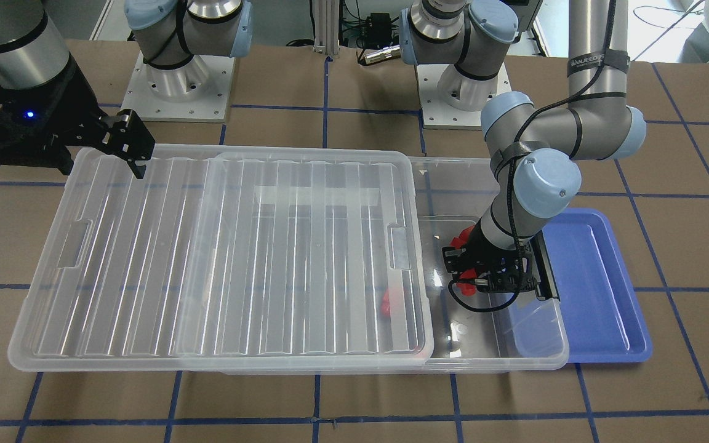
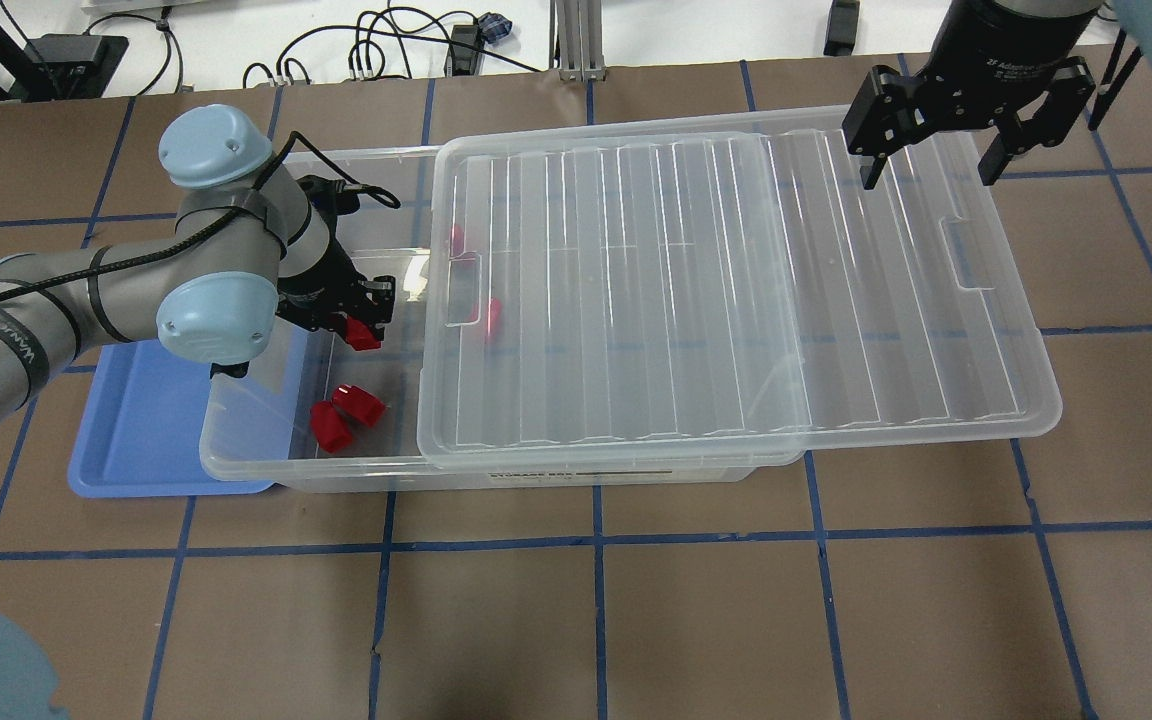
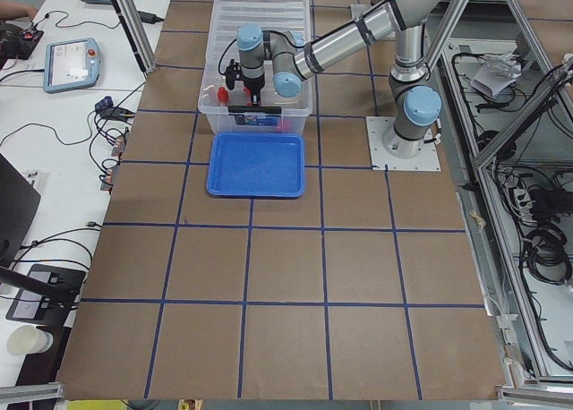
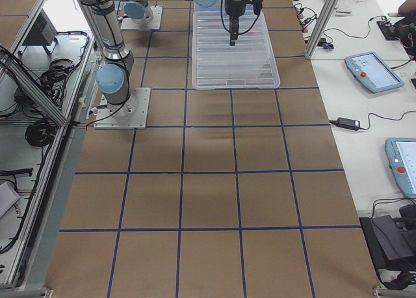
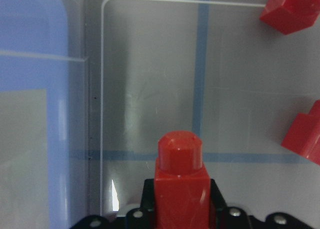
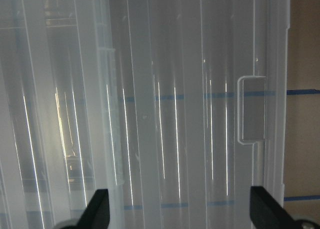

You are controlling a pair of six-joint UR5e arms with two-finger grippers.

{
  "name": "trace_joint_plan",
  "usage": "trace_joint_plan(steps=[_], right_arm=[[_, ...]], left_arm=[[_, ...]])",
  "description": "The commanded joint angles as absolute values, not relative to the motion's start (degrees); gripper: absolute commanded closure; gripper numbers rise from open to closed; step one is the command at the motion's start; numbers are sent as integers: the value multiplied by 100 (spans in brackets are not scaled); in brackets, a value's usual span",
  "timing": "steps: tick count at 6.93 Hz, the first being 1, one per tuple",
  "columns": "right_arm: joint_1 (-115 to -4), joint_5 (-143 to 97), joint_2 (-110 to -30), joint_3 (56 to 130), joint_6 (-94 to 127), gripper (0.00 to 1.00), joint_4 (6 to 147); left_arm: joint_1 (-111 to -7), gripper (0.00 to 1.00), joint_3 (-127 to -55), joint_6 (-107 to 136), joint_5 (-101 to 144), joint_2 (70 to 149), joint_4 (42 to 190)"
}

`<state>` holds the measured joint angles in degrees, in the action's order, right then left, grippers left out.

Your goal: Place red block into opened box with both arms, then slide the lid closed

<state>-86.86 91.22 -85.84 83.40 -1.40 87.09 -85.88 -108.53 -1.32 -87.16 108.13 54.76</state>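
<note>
Left end effector (image 2: 357,320): you see it clamped on the red block (image 5: 180,186), over the uncovered end of the box (image 2: 356,472) | Right end effector (image 2: 929,178): jaws spread, above the lid (image 2: 696,300) | Lid: covers the rest of the box, overhanging its right end.

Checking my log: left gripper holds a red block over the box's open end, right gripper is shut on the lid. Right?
No. The right gripper is open, jaws spread wide over the lid, as the overhead view shows. The left gripper does hold a red block over the open end of the box.
</note>
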Motion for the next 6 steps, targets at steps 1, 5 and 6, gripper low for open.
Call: trace_joint_plan(steps=[1,5,6], right_arm=[[-8675,9210,-8578,8323,-141,0,8675],[-8125,9395,-8535,8297,-272,0,8657],[-7608,9430,-8525,8349,-525,0,8666]], left_arm=[[-8596,29,-10890,-80,-8727,10872,5449],[-8719,0,-9305,-105,-8754,10181,7391],[-8762,0,-8733,-123,-8780,9856,8157]])
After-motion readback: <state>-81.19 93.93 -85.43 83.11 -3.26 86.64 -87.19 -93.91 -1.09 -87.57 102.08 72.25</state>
